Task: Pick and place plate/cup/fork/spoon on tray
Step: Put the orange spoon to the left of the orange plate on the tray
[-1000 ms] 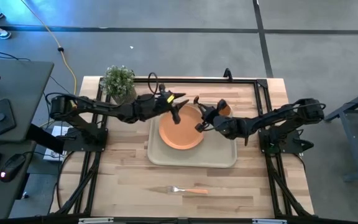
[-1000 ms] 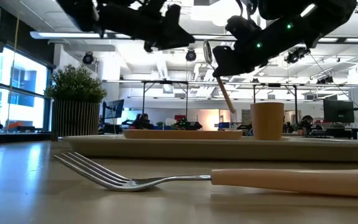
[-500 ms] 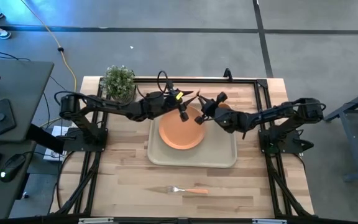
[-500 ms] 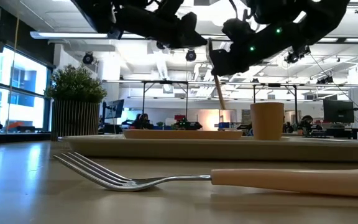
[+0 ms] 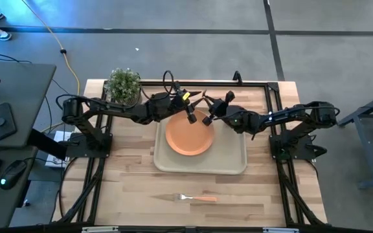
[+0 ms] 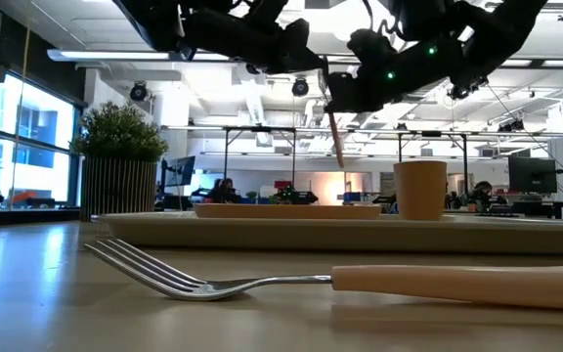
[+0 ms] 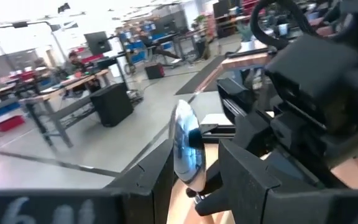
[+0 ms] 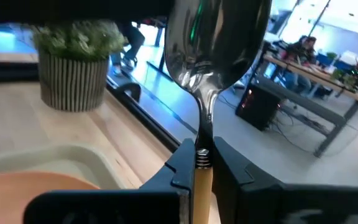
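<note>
Far left in the high view: a small green potted plant in a ribbed pot [image 5: 123, 86], near the table's [image 5: 128, 188] upper left corner, well apart from the action.

Next, reaching in from the left, the left end effector [image 5: 190, 118], hanging over the upper edge of the round flat orange plate [image 5: 188, 139]. Fingers spread in its wrist view, flanking the bowl of the slim spoon with silver oval bowl and pale tan handle [image 8: 213, 37], with a gap on each side, so apparently released, gripping nothing.

Just right of it, the right end effector [image 8: 202, 152], clenched on the spoon at the neck, where metal meets handle. Bowl pointing up past the fingers, the spoon held aloft above the plate and the large beige rectangular tray [image 5: 167, 165].

Handling, as a judgement: light, stiff, not fragile. Polished bowl likely slippery and curved, a poor place to pinch. Better taken on the straight handle, which probably offers more grip. Liable to pivot if pinched only at one thin point.

In the way: two end effectors crowded close together over the plate, so little room for either to turn. Small plain orange cup [image 6: 420, 191] standing on the tray toward the right in the low view, close under the right arm and easy to tip.

Lower centre, alone on the bare table: the slim fork with silver tines and orange handle [image 5: 196, 198], not yet on the tray.
</note>
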{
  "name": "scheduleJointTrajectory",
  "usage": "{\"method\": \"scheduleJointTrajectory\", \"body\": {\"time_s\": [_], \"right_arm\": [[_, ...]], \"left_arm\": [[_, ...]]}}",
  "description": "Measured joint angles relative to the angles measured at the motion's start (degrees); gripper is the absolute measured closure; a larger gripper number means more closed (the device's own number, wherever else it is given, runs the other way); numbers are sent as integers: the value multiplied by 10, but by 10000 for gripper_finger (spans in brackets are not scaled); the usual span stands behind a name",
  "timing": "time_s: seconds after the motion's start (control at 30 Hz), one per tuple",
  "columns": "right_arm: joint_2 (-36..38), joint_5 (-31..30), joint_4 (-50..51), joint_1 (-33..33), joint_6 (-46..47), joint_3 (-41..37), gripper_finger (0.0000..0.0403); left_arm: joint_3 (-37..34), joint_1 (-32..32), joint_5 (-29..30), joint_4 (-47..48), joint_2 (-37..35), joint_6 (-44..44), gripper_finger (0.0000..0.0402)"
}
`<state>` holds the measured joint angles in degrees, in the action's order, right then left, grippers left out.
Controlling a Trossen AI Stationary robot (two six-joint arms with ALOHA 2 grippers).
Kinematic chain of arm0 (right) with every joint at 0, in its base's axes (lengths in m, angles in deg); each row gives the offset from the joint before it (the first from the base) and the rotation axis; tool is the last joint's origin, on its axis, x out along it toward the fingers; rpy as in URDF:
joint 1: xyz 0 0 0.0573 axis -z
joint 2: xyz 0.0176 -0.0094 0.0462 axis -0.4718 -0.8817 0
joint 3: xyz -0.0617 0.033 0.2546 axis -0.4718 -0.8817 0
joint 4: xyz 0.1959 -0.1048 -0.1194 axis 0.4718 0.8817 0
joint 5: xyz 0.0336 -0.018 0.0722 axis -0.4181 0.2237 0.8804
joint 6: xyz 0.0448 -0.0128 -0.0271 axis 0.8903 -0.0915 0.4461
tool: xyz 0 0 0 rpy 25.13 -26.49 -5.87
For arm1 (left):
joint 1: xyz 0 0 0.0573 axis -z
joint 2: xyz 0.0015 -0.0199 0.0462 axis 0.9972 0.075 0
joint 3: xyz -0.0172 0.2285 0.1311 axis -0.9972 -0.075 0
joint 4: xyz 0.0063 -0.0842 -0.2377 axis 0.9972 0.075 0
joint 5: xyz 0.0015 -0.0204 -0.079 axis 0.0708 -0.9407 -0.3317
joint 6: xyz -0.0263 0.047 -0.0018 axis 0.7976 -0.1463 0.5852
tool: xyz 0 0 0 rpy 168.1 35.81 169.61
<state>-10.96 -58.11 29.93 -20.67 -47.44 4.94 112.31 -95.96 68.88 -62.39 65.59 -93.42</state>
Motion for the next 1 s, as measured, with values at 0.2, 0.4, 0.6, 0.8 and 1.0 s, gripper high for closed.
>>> {"method": "scheduleJointTrajectory", "body": {"time_s": [0.2, 0.4, 0.6, 0.8, 1.0], "right_arm": [[0, 31, -6, -3, -33, 0, 386], [0, 42, -10, -4, -52, 0, 386], [0, 42, -10, -4, -65, 0, 386], [0, 72, -5, 0, -48, 0, 364], [0, 245, 0, 28, 30, 0, 285]], "left_arm": [[0, -3, -4, 0, 0, -1, 286], [0, -3, 33, -1, 0, -14, 309], [0, 3, 83, 0, 0, -27, 392], [0, 12, 126, 36, -9, -54, 397], [-1, 6, 184, 177, -73, -40, 399]]}}
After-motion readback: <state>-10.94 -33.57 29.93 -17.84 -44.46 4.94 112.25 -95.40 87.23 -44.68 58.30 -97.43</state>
